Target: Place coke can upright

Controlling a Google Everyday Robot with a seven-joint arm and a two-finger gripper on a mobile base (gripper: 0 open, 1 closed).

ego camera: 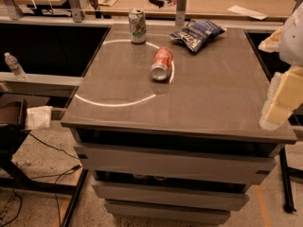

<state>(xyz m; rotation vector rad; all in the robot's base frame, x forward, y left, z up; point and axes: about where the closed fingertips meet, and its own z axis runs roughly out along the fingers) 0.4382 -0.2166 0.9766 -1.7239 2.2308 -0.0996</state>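
The coke can [162, 64] is red with white lettering. It lies on its side near the middle of the grey table top [213, 103], with its silver end facing the front. My gripper [282, 98] is at the right edge of the view, over the table's right side, well to the right of the can and apart from it. It holds nothing that I can see.
A white-and-green soda can [137, 26] stands upright at the back of the table. A blue chip bag [196, 33] lies at the back right. A water bottle [14, 66] sits on a ledge at the left. Desks with clutter stand behind; cables lie on the floor at the left.
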